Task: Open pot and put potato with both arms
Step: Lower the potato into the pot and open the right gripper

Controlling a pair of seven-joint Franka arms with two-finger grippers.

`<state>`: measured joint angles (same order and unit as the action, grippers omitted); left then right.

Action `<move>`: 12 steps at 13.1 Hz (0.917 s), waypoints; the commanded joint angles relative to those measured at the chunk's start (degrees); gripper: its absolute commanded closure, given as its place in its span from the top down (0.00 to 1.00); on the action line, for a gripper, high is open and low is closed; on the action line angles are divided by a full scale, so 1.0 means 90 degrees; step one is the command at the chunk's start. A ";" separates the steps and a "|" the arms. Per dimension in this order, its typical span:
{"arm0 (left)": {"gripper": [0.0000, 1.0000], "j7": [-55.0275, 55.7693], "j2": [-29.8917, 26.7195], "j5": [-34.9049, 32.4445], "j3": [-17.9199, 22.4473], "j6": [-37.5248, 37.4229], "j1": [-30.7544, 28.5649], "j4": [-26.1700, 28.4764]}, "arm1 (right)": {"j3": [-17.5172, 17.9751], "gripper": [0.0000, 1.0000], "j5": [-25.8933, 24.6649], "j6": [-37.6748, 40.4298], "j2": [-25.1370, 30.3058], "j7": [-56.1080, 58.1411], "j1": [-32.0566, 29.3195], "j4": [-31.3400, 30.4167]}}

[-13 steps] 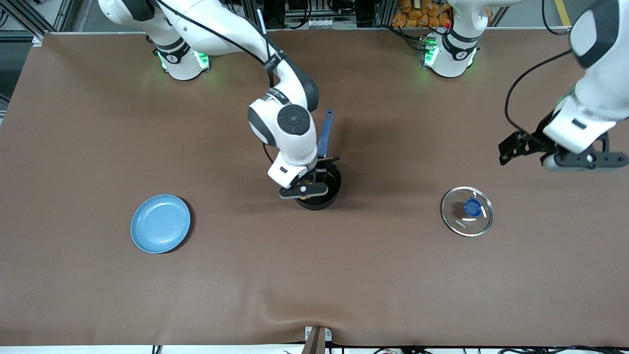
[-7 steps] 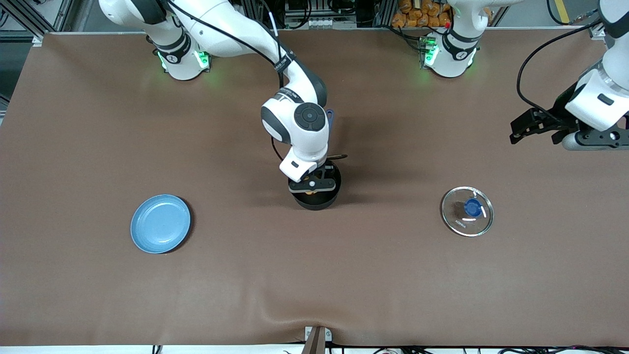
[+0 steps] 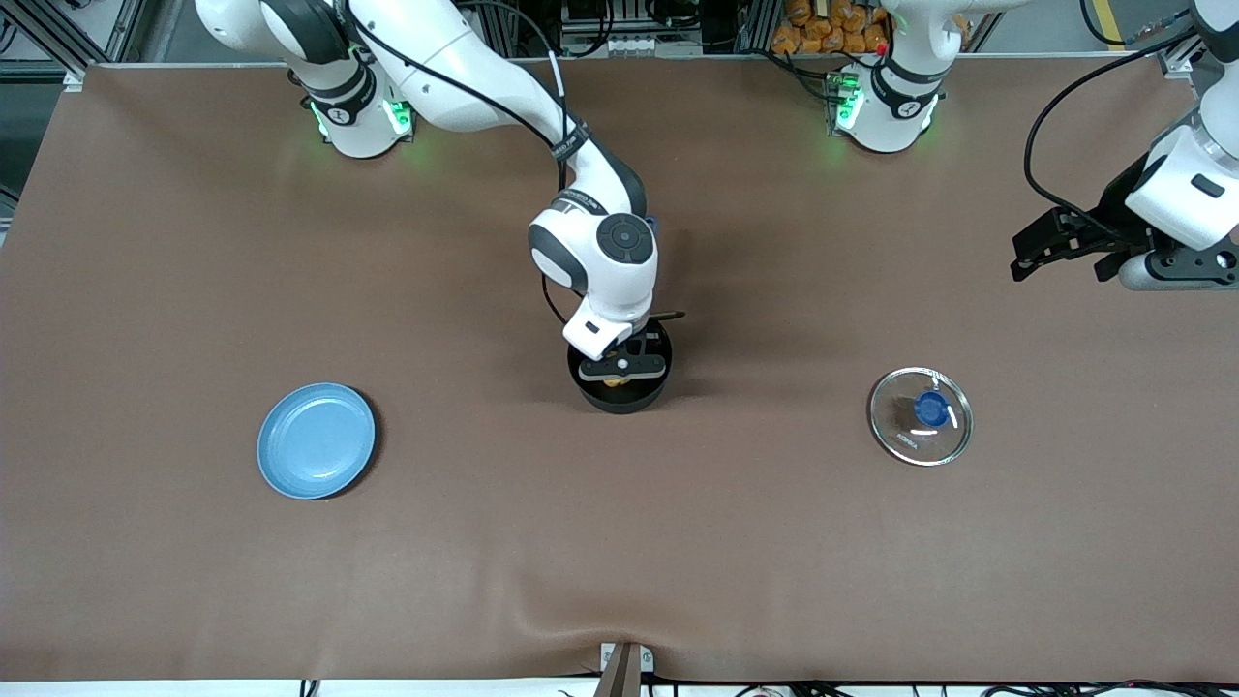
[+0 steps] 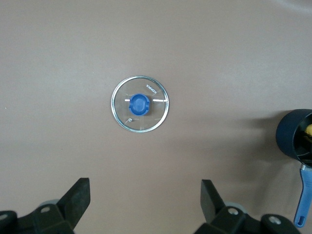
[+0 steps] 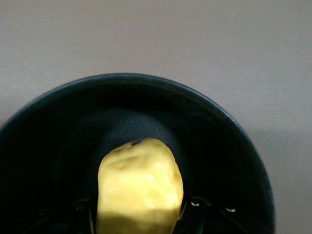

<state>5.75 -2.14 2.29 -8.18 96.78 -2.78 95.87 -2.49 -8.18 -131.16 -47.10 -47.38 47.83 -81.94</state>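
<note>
The black pot [image 3: 634,395] stands in the middle of the table without its lid. My right gripper [image 3: 623,368] is low over its mouth. In the right wrist view it is shut on the yellow potato [image 5: 140,183], which hangs inside the pot's rim [image 5: 146,80]. A bit of the potato [image 3: 613,383] shows in the front view. The glass lid [image 3: 920,416] with a blue knob lies on the table toward the left arm's end. My left gripper [image 3: 1176,269] is open and empty, high over the table near that end. The left wrist view shows the lid [image 4: 140,104] and the pot [image 4: 292,134].
A flat blue plate [image 3: 316,440] lies toward the right arm's end, nearer the front camera than the pot. The pot's blue handle [image 4: 304,200] points toward the robots' bases. The right arm hides most of it in the front view.
My right gripper has moved with the potato from the pot's rim to over its mouth and gone lower. My left arm has risen and drawn away from the lid toward the table's end.
</note>
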 commanded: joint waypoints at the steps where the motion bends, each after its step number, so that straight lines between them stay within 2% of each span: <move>1: 1.00 0.0054 0.0032 0.0068 -0.0009 -0.0167 -0.0033 -0.0154 | -0.0055 0.34 -0.0194 -0.0114 -0.0050 -0.0224 0.0066 0.0003; 2: 1.00 0.0054 0.0033 0.0058 -0.0009 -0.0177 -0.0033 -0.0154 | -0.0055 0.55 -0.0194 -0.0114 -0.0050 -0.0224 0.0066 0.0003; 3: 1.00 0.0044 0.0042 0.0058 -0.0009 -0.0167 -0.0033 -0.0164 | -0.0055 0.82 -0.0194 -0.0114 -0.0050 -0.0243 0.0056 0.0032; 9: 1.00 0.0054 0.0043 0.0058 -0.0009 -0.0313 -0.0043 -0.0262 | -0.0045 0.84 -0.0136 -0.0055 0.0057 -0.0283 -0.0002 0.0120; 12: 1.00 0.0054 0.0042 0.0048 0.0060 -0.0363 -0.0043 -0.0330 | -0.0045 0.84 -0.0087 0.0363 0.0495 -0.0273 -0.0002 0.0150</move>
<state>5.76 -2.13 2.29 -7.91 95.20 -2.85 94.74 -2.96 -8.25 -131.27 -46.40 -48.77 47.82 -80.07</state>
